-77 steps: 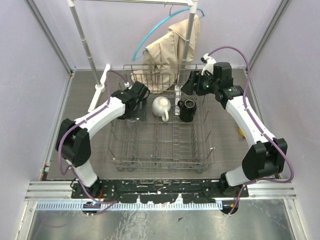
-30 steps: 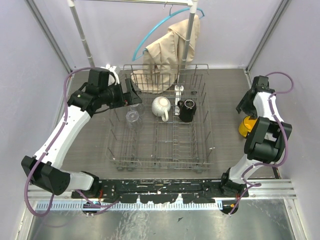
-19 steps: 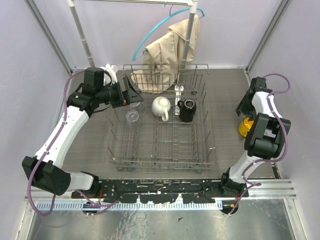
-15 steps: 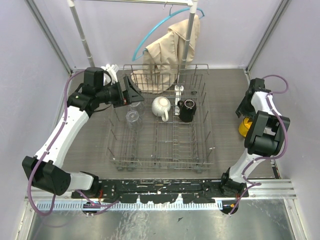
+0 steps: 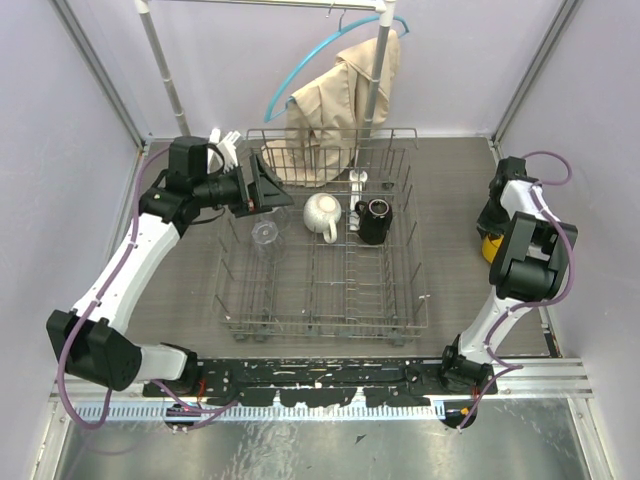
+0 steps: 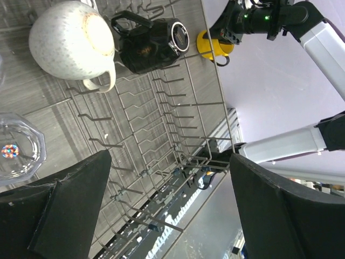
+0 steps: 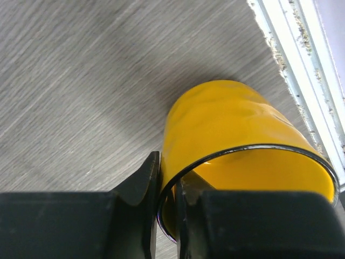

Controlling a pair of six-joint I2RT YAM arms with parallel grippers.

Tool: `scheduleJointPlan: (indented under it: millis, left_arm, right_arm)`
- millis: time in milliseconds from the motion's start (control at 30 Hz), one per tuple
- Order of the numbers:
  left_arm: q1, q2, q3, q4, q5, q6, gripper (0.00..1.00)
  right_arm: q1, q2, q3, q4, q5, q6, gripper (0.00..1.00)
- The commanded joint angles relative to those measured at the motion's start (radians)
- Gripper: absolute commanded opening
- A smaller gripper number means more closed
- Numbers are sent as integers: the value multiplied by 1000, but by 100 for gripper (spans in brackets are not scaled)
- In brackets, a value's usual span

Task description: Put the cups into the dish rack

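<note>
The grey wire dish rack [image 5: 318, 327] holds a white mug [image 5: 322, 214], a black mug [image 5: 376, 221] and two clear glass tumblers [image 5: 265, 235]. A yellow mug [image 7: 226, 124] stands on the table at the far right, outside the rack, mostly hidden by my right arm in the top view. My right gripper [image 7: 168, 178] is shut on its rim, one finger inside and one outside. Above the rack's back left corner, my left gripper [image 5: 262, 180] hangs open and holds nothing. In the left wrist view, the white mug [image 6: 67, 38], black mug [image 6: 148, 46] and tumblers [image 6: 16, 151] lie below its fingers [image 6: 70, 216].
A clothes rail with a beige garment [image 5: 340, 95] on a blue hanger stands behind the rack. The table's metal side edge [image 7: 302, 70] runs just right of the yellow mug. The enclosure walls close in on both sides.
My right gripper has shut on the yellow mug's rim. My left arm has shifted only slightly near the rack's back left corner.
</note>
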Motion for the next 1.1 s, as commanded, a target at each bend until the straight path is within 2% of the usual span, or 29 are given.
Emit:
scheduleJointPlan:
  millis: [0,333,567,733,833,967,1067]
  left_arm:
    - [8,-20,-48,116,103,-63,98]
    - [11,-20,-98,283,247,-217,98]
    - [2,-53,-127,394,287,-317,98]
    - [-20,-98,-204,603,254,-446,98]
    - [-52,-104,-218,661,232,-416,98]
    - [-105,-87,-210,682,266,-307,98]
    - [-118,-73,-224,762,286,-294,98]
  right_arm:
    - [0,-25,20,34,-1,6,0]
    - [0,-158,85,7,-254,27,0]
    - [-1,-308,114,36,-449,91,1]
    - [-1,-370,202,52,-567,195,1]
    - [1,-402,250,92,-643,291,0]
    - [25,-431,313,155,-752,428,1]
    - [61,-459,311,252,-825,558,1]
